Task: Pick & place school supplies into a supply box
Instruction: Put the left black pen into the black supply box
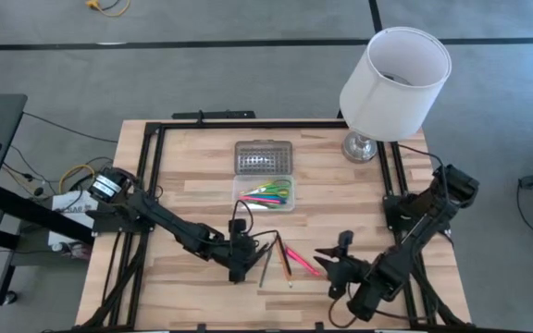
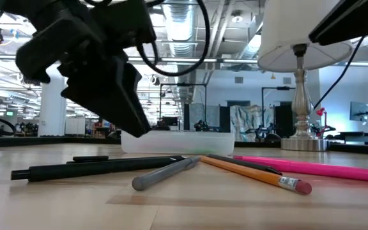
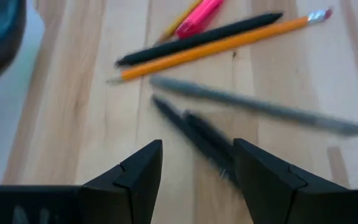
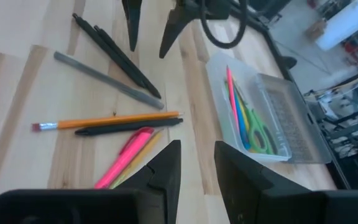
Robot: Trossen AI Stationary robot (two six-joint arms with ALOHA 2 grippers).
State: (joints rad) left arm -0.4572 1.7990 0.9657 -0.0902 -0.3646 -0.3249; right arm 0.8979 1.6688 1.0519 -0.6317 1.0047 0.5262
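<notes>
— Where was the left gripper (image 1: 240,270)?
— Low over the counter (image 1: 192,166), fingers spread, just above a black pen (image 3: 197,134) beside the grey pen (image 3: 253,106) and pencil (image 3: 216,45).
— And the right gripper (image 1: 333,259)?
— Near the pink highlighter (image 1: 301,260), fingers slightly apart, empty. The box (image 1: 265,176) lay open farther back, holding scissors (image 4: 260,137).

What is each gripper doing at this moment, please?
Left gripper: open, empty, over a black pen.
Right gripper: open, empty, near the pink highlighter.
</notes>
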